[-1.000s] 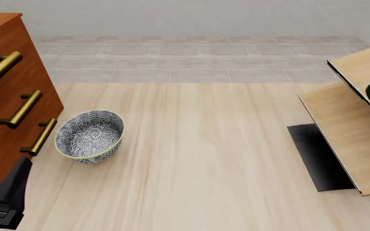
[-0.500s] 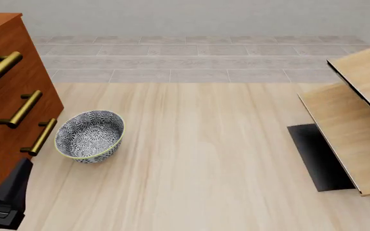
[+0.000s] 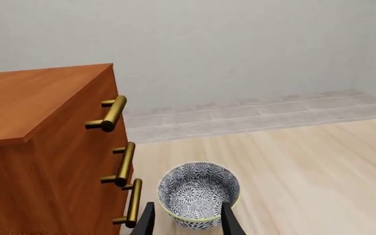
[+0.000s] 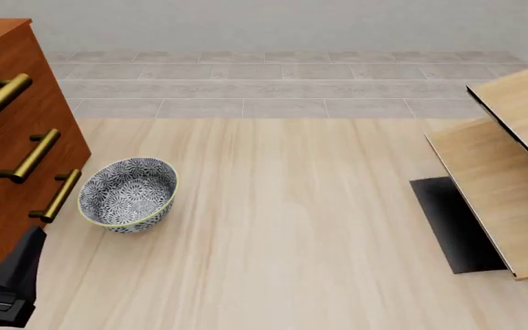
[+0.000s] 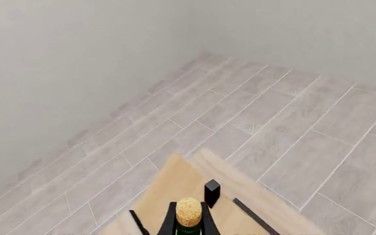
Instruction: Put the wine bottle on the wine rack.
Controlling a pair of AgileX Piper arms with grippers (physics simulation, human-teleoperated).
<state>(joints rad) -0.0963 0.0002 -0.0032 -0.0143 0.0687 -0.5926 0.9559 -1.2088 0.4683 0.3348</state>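
The wine bottle's tan cork top (image 5: 189, 211) and dark green neck show in the right wrist view, held between the black fingers of my right gripper (image 5: 188, 226), which is shut on the neck. Beneath it lie light wood panels of the wine rack (image 5: 175, 188). In the front view the wine rack (image 4: 507, 185) stands at the right edge on its black base (image 4: 449, 223); the bottle and the right gripper are outside that view. My left gripper (image 3: 188, 224) is open and holds nothing, low at the front left near the cabinet.
A reddish-brown drawer cabinet (image 4: 7, 158) with brass handles fills the left side. A blue-patterned bowl (image 4: 127, 194) sits on the table just right of it, ahead of the left gripper. The left arm (image 4: 12, 275) is at the bottom left corner.
The bottle's label at the front view's right edge has slid out of that view. The left arm, the bowl and the rack have not moved.
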